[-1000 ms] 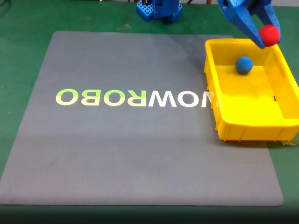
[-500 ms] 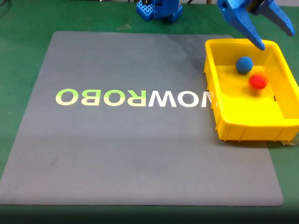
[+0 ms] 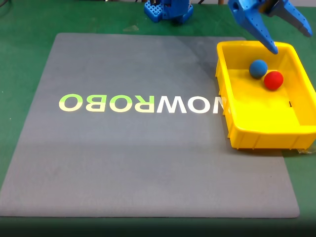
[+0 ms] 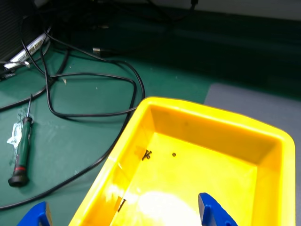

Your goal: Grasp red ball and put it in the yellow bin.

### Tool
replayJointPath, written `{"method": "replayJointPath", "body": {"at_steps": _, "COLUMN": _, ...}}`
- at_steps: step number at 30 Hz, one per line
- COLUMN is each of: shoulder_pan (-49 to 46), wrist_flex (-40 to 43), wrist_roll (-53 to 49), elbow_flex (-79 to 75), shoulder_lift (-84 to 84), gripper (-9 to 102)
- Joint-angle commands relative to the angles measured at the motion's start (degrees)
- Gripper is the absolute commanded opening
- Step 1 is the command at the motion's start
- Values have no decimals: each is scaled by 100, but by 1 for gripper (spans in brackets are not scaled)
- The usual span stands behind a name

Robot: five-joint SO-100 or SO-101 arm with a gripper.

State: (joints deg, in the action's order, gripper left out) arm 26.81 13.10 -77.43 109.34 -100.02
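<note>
Green table top with a grey mat [image 3: 148, 123] on it, lettering across the middle; bin [image 3: 266, 136] sits across the mat's right edge in the fixed view. Gripper [image 3: 289, 42] hangs over the bin's far end, jaws spread wide, nothing between them. In the wrist view the two blue fingertips [image 4: 214, 214] poke in from the bottom edge, well apart, with green table, the bin's wall and bare yellow floor in the gap. Red ball [image 3: 273, 80] lies on the bin floor below the gripper and a bit nearer the camera in the fixed view, slightly left of the point under the jaw gap. It touches or nearly touches the blue ball [image 3: 258, 68], which sits just to its left and further back; can't tell for sure if there's contact. Both balls are in the far half of the bin, clear of the walls. Judgement: drop is done, task goal looks met. The relation that matters now is vertical: ball is straight down from the open jaws, so the clean exit is up and back toward the base [image 3: 170, 10], not down. Any descent risks nudging either ball. Beside the bin in the wrist view: loose black cable [image 4: 94, 94] and a screwdriver [image 4: 21, 150] on the green, not in the way.
</note>
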Motion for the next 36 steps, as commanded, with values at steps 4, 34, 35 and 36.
{"method": "replayJointPath", "body": {"at_steps": 4, "shoulder_pan": -308, "wrist_flex": 545, "wrist_roll": 35, "elbow_flex": -53, "shoulder_lift": -1213, "gripper": 34}}
{"method": "replayJointPath", "body": {"at_steps": 34, "shoulder_pan": -2276, "wrist_flex": 3647, "wrist_roll": -448, "elbow_flex": 4860, "shoulder_lift": -7418, "gripper": 0}}
{"method": "replayJointPath", "body": {"at_steps": 35, "shoulder_pan": -2303, "wrist_flex": 3718, "wrist_roll": -448, "elbow_flex": 4983, "shoulder_lift": -7523, "gripper": 0}}
{"method": "replayJointPath", "body": {"at_steps": 36, "shoulder_pan": -2338, "wrist_flex": 3788, "wrist_roll": -475, "elbow_flex": 5115, "shoulder_lift": -7620, "gripper": 0}}
